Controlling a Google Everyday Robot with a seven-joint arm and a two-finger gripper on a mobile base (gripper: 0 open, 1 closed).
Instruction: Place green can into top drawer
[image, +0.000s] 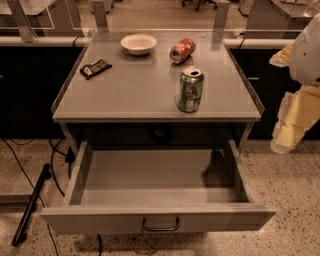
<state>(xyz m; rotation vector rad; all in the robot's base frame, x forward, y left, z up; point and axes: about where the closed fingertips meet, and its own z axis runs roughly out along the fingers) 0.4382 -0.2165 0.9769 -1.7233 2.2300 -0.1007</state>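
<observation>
One green can (190, 90) stands upright on the table (125, 85), well left of gripper (287, 134). The top drawer (157, 218) is open, lower centre. Gripper opening: fully open.

The top drawer (100, 220) stands pulled out at lower centre, its well open from above between the side walls. On the table (135, 95) the green can (190, 90) stands upright near the front right. The orange-red can (182, 50) lies behind it, with a bowl (138, 44) and a dark packet (95, 68) farther left. The gripper (290, 127) hangs at the frame's right edge, beyond the table's side.
</observation>
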